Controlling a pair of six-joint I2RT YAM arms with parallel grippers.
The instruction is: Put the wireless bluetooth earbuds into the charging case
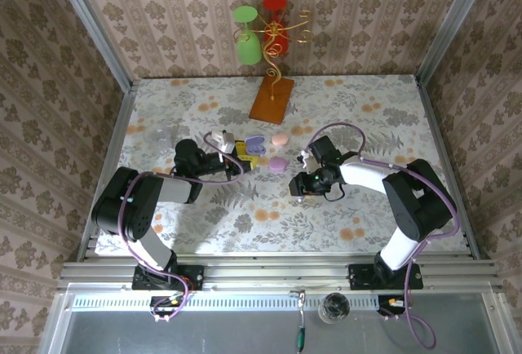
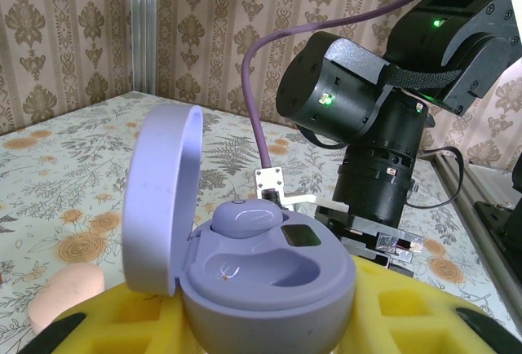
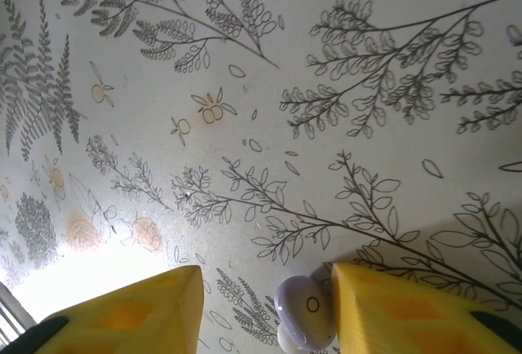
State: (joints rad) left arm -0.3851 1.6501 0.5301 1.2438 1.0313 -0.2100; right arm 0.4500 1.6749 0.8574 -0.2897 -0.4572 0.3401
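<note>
Yellow right fingers [image 3: 139, 313] low at table [image 3: 245, 85], either side of 1 earbud [image 3: 306, 311].

One earbud [image 2: 245, 219] sits in the charging case [image 2: 273, 289], another earbud [image 3: 303, 313] within the right claw [image 3: 265, 279].

The left arm [image 1: 122, 207] and right arm [image 1: 420, 199] pair black joint housings with white links. A purple cable [image 2: 254, 101] runs along each, small green lights [image 2: 328, 99] glow, and the fingers [image 3: 408, 309] are yellow.
</note>
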